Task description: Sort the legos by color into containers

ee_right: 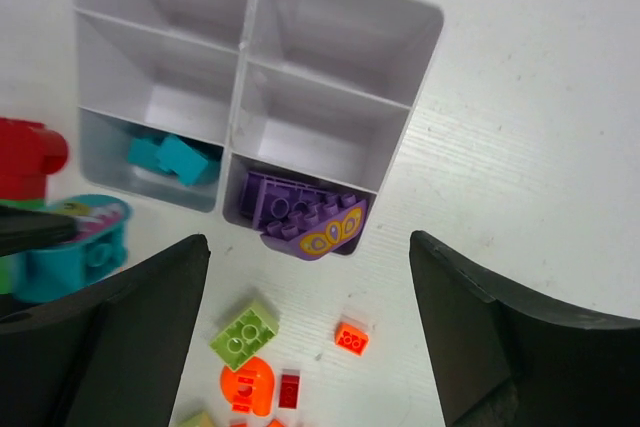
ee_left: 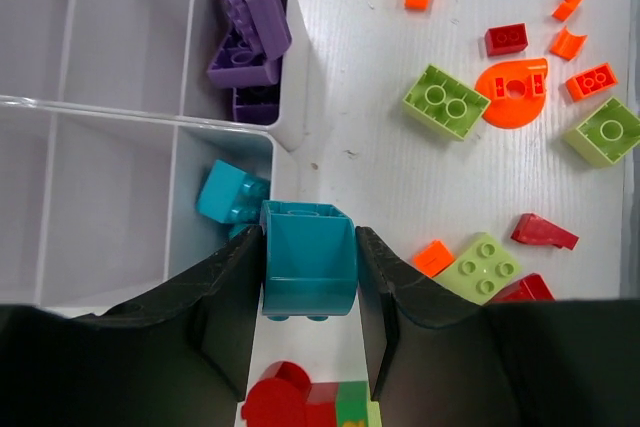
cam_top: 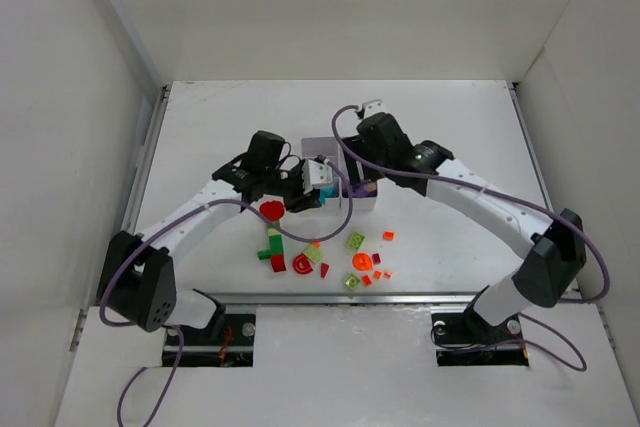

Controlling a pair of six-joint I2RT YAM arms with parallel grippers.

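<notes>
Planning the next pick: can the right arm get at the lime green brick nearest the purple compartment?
Probably yes. The right pincer hangs open and empty over the purple bricks; the lime green brick lies nearby with nothing on top, only an orange disc close beside it.

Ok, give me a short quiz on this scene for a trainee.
1. True or false: the left end effector grips a teal brick.
2. In the organiser, which colour lies in the compartment beside the teal pieces? A red, B purple, C orange.
3. Fill in: the right end effector has its jaws ____.
Key: 1 true; 2 B, the purple bricks; 3 open.
</notes>
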